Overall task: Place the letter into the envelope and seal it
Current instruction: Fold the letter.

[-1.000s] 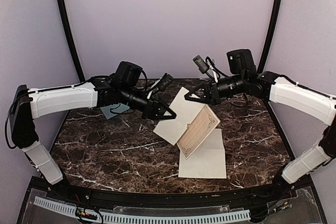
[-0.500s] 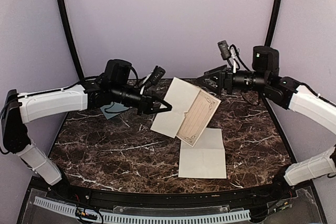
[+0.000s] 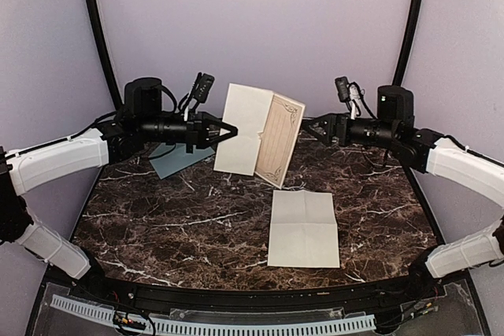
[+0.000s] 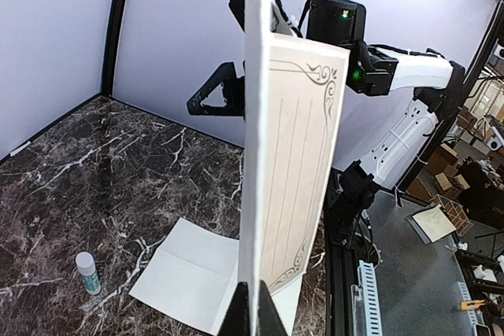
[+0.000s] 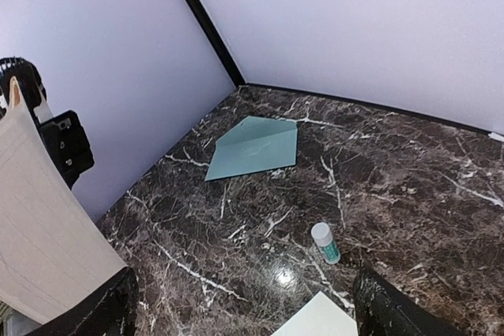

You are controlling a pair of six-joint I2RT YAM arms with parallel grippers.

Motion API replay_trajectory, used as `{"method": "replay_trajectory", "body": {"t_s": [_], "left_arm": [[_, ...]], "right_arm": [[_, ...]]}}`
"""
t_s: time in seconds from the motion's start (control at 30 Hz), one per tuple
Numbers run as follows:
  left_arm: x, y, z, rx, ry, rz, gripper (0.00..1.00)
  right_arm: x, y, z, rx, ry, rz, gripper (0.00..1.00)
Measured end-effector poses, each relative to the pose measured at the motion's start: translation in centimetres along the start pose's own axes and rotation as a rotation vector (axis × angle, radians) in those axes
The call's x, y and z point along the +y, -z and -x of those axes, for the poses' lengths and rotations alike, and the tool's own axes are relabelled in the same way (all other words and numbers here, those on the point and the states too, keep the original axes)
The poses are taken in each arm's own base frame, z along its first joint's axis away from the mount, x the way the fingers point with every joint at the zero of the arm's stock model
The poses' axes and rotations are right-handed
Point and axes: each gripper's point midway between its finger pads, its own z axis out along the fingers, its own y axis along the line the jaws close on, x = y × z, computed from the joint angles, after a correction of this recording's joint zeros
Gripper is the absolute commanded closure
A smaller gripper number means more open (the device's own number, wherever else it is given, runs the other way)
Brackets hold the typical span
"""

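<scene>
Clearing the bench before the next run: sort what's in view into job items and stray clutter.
For the job:
- the letter, pinched upright in the left gripper
- the envelope, lying flat
- the glue stick, likely for sealing

Lying about:
- the plain folded sheet near the front, seemingly spare

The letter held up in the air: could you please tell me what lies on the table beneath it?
A folded white sheet lies on the marble table; in the left wrist view the letter hides part of it.

The cream, ornately bordered letter (image 3: 256, 130) stands upright in mid-air, half-folded; the blue-grey envelope (image 5: 253, 147) lies flat.
</scene>
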Motion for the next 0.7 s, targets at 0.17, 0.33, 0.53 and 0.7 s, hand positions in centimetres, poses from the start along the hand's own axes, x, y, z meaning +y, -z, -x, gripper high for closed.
{"method": "replay_trajectory", "body": {"t_s": [0.17,0.33,0.53,0.7], "left_arm": [[0.4,0.0,-0.3,0.002,0.014,0.015,1.00],[0.4,0.0,-0.1,-0.006,0.018,0.014,1.00],[0.2,0.0,-0.1,-0.010,0.019,0.000,1.00],[0.1,0.0,-0.3,-0.007,0.022,-0.005,1.00]], "right_arm": [[2.6,-1.7,-2.9,0.097,0.003,0.113,0.09],[5.7,-2.9,-4.0,0.150,0.040,0.223,0.10],[7.3,-3.8,-4.5,0.174,0.057,0.292,0.10],[8.4,-4.3,-4.7,0.178,0.063,0.347,0.10]]}}
